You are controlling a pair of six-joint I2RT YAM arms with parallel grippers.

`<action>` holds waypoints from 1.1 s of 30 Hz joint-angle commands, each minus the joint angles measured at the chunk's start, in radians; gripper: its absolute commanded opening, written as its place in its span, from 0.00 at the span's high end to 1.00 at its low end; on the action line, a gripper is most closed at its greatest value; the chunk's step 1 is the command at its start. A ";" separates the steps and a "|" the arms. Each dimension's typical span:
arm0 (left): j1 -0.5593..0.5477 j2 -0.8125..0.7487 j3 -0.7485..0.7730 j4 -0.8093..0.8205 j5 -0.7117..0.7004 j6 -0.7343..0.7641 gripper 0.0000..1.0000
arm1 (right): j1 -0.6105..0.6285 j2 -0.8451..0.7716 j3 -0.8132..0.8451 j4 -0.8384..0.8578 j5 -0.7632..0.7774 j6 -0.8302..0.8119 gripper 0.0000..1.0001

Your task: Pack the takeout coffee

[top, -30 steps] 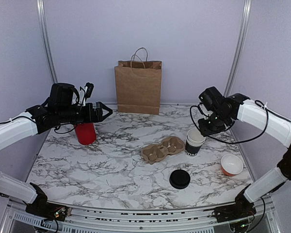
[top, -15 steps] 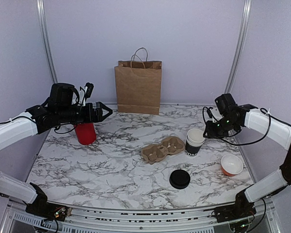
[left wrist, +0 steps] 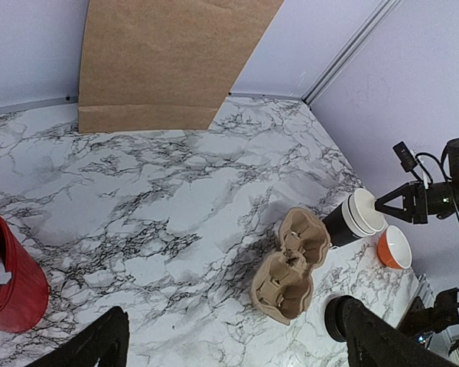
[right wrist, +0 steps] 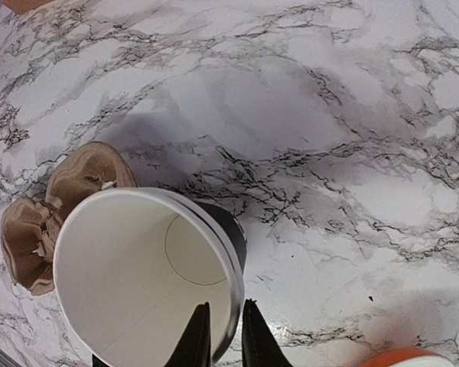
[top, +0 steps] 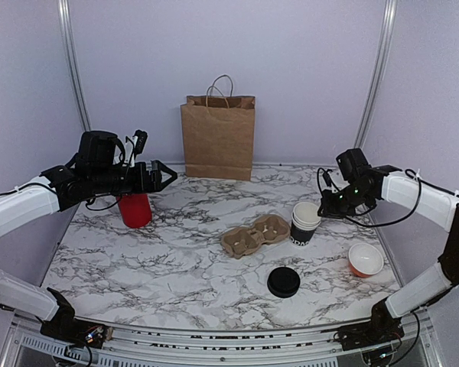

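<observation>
the black cup [top: 301,235], the takeout coffee, stands upright on the marble table [top: 176,260] at the right, just right of the cardboard carrier [top: 256,233]. it is not free to pack yet: a white cup [top: 307,213] is nested in it, rim standing above the black wall, and the right wrist view shows that white cup empty.

over the last second the right gripper [top: 326,202] has dropped from above the stack and swung round to its right side. its fingers are now pressed nearly together with the white cup's rim between them, one inside and one outside. the stack seems nudged slightly left. this looks like the start of pulling the white cup out, and the black cup may lift with it if the two stick.

the left gripper [top: 164,174] has not moved. it hangs spread wide and empty above the red holder [top: 135,209] at the far left; something pale shows at the holder's mouth, too little to name.

both wells of the carrier are empty. the orange bowl [top: 366,258] at the near right is empty. the paper bag [top: 218,138] stands upright at the far centre, inside hidden. a black lid [top: 283,281] lies flat near the front.
</observation>
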 commanded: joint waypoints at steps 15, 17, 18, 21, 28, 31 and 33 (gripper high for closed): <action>-0.004 -0.002 0.001 0.029 0.038 -0.008 0.01 | -0.019 -0.034 0.139 -0.056 0.011 -0.002 1.00; -0.005 -0.002 -0.003 0.041 0.047 -0.026 0.01 | -0.016 -0.040 0.171 -0.059 -0.053 0.009 1.00; -0.004 0.001 -0.005 0.044 0.048 -0.037 0.01 | -0.010 -0.044 0.187 -0.058 -0.064 0.020 1.00; -0.006 0.003 -0.011 0.046 0.044 -0.072 0.01 | 0.054 -0.036 0.259 -0.069 -0.046 0.044 1.00; -0.006 -0.041 -0.094 0.049 0.021 -0.157 0.01 | 0.272 0.096 0.436 -0.025 -0.020 0.113 1.00; -0.005 -0.072 -0.153 0.048 0.015 -0.199 0.01 | 0.384 0.183 0.509 0.012 -0.015 0.136 1.00; -0.011 -0.100 -0.197 0.048 -0.003 -0.222 0.01 | 0.446 0.250 0.555 0.022 -0.015 0.143 1.00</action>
